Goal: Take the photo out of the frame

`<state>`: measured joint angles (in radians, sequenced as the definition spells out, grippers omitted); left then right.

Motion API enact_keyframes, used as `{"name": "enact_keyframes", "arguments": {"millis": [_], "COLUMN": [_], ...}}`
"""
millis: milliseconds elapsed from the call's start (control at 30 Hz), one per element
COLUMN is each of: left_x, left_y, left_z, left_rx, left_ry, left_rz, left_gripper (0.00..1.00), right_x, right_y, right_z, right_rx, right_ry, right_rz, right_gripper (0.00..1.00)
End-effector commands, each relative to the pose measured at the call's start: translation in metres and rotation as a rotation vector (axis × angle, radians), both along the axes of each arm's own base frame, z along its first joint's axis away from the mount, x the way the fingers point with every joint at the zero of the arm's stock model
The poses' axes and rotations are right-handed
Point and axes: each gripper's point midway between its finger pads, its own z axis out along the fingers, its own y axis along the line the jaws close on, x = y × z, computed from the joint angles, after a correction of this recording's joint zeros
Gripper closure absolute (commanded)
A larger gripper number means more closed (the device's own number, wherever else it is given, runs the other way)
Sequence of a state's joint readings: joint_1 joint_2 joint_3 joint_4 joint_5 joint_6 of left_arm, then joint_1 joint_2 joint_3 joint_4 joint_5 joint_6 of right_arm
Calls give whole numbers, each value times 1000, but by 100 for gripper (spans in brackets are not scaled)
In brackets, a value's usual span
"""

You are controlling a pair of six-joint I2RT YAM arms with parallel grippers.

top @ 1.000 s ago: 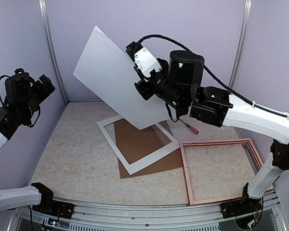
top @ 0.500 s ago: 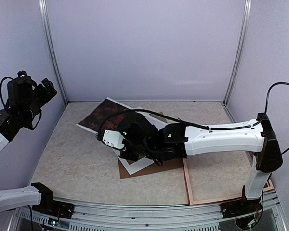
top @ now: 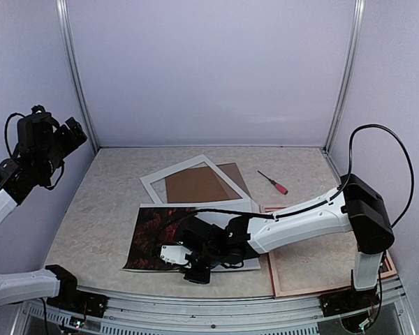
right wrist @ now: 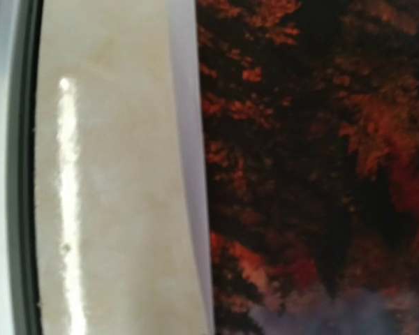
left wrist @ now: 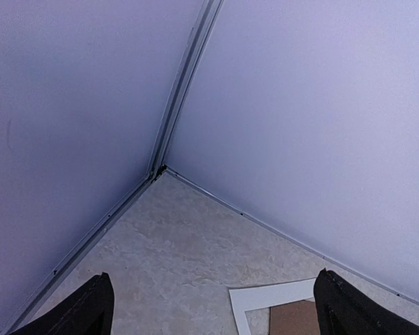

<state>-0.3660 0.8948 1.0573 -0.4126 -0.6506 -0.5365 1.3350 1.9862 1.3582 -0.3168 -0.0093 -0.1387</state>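
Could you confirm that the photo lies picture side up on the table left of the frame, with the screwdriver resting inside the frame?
Not quite: the screwdriver is not inside the frame; the top external view shows it on the table beyond the frame, right of the brown backing board. The photo does lie picture side up, left of the frame.

So the photo [top: 150,234] lay flat on the table [top: 98,223] toward the front, just left of the frame [top: 300,292], and its far edge sat over the near part of the mat [top: 153,187]. The mat was right behind it, lying on top of the backing board [top: 195,185]. The screwdriver [top: 274,183] was off to the right of those two, behind the frame's far rail and not touching anything.
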Motion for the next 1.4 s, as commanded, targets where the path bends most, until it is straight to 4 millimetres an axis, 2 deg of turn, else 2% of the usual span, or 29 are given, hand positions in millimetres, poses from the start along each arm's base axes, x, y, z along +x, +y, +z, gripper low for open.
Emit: {"name": "enact_keyframes", "arguments": {"millis": [0,133,433,933,1033,1133,1233,1367], "left_x": [4,8,20,35,38,41,45,48], "left_y": [-2,-6,-17,-29,-32,-35,-39,-41], "left_z": [-5,-11,-20,-32,-35,-37,-40,-44], "left_rx": [8,9,5,-3,-6,-9,-5,5], "left_ry": [7,20,41,60,61,63,70,70], "left_rz": [-13,-27,-68,-110,-118,-131,-141,-145], "left_gripper": [1,1,1,1,1,1,1,1], "right_x": [-16,-28,-39,-53,-52,-43,-25,9], "right_y": [-1,-5,-20,-37,-41,-46,-48,-48], "right_z": [6,6,-8,-3,-1,7,22,50], "right_rx": [32,39,-1,12,11,25,64,131], "right_ry": [90,140,212,225,217,172,121,63], "right_rz": [-9,-14,-77,-24,-33,-60,-95,-160], "right_gripper": [100,100,100,99,83,64,45,32]}}
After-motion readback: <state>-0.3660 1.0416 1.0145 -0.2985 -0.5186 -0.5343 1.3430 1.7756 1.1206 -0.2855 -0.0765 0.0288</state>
